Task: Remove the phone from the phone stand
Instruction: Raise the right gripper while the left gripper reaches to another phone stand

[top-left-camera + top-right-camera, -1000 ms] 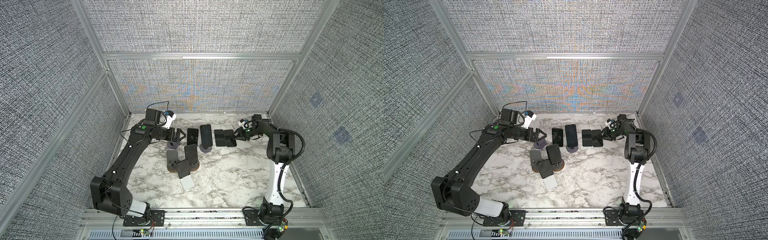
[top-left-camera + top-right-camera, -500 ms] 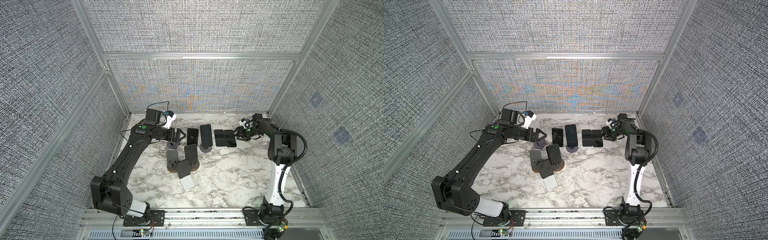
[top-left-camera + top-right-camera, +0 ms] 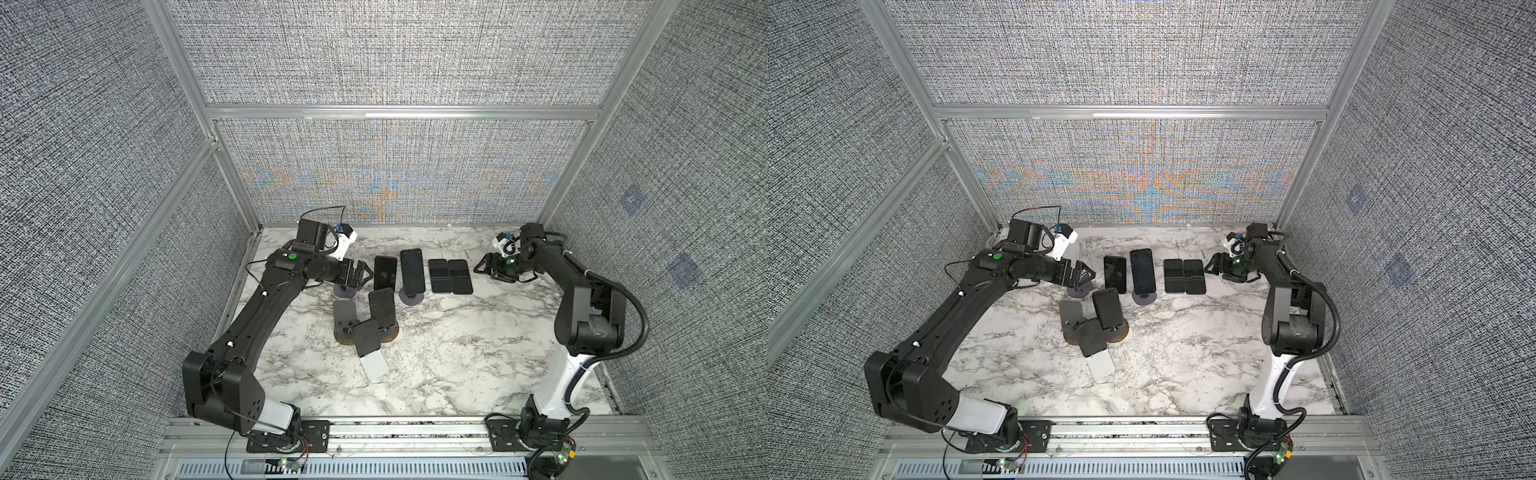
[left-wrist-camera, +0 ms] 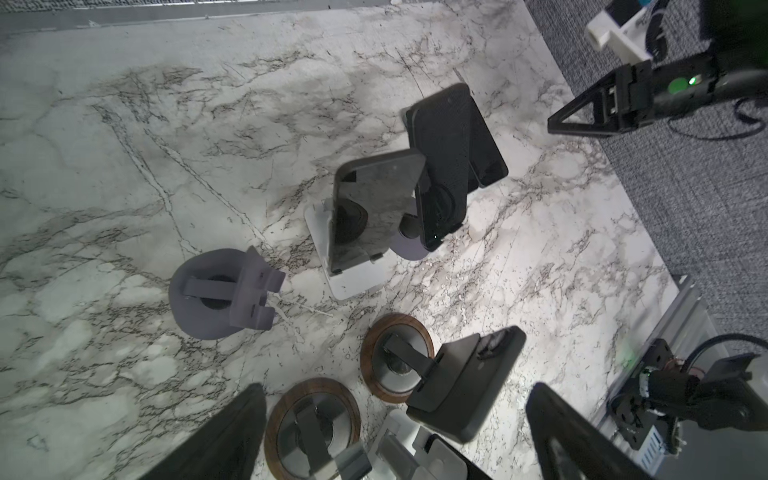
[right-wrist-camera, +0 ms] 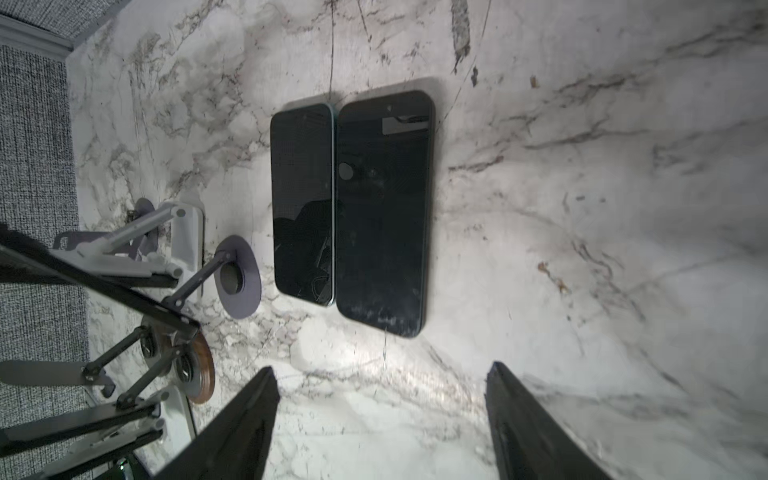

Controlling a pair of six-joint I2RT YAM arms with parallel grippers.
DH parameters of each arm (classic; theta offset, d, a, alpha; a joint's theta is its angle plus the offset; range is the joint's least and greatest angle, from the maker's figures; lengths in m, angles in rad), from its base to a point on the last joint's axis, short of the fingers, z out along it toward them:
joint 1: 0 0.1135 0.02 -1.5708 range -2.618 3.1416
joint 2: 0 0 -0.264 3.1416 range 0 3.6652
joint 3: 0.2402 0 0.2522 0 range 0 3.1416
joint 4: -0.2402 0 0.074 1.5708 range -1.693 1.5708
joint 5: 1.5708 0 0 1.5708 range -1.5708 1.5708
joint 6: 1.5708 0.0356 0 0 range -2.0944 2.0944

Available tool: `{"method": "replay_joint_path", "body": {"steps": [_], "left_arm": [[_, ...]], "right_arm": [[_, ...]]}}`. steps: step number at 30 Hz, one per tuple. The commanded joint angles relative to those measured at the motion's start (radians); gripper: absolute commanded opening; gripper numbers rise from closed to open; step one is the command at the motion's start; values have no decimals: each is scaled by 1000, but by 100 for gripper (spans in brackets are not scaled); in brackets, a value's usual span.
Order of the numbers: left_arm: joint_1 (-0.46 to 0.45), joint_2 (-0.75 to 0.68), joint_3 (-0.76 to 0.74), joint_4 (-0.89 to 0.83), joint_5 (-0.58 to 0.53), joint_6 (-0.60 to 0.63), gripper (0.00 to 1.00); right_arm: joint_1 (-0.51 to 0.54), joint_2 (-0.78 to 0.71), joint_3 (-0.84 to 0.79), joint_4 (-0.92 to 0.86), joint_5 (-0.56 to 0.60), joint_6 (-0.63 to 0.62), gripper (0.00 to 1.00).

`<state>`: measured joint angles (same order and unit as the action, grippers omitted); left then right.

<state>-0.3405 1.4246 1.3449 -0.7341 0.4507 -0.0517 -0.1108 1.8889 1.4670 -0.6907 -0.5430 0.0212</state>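
Observation:
Two dark phones (image 3: 440, 276) (image 3: 460, 276) lie flat side by side on the marble table, also in the right wrist view (image 5: 303, 203) (image 5: 382, 208). My right gripper (image 3: 482, 266) (image 5: 382, 368) stands open just right of them, holding nothing. A phone (image 3: 412, 270) leans on a purple round-based phone stand (image 3: 411, 298). Another phone (image 3: 385, 272) rests on a white stand (image 4: 357, 282), and a third (image 3: 382, 307) on a wood-based stand. My left gripper (image 3: 365, 272) (image 4: 395, 386) is open and empty, just left of the middle phones, above an empty purple stand (image 3: 345, 291).
An empty grey-plated stand (image 3: 345, 316) on a wood base, a dark tilted cradle (image 3: 366, 338) and a white plate (image 3: 374, 368) crowd the table's middle. Walls close in behind and on both sides. Bare marble (image 3: 478, 353) spreads at the front right.
My right gripper has opened, released the right-hand flat phone and drawn back a little to the right. The left arm has not moved.

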Motion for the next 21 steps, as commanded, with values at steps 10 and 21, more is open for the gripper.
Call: {"method": "replay_joint_path", "body": {"steps": [10,21], "left_arm": [[-69,-263,-32,-340,-136,134,63],[-153,-187,-117,-273,-77,186,63]], "right_arm": [[51,-253,-198,42,70,23,75],[112,-426,-237,16,119,28,75]]}}
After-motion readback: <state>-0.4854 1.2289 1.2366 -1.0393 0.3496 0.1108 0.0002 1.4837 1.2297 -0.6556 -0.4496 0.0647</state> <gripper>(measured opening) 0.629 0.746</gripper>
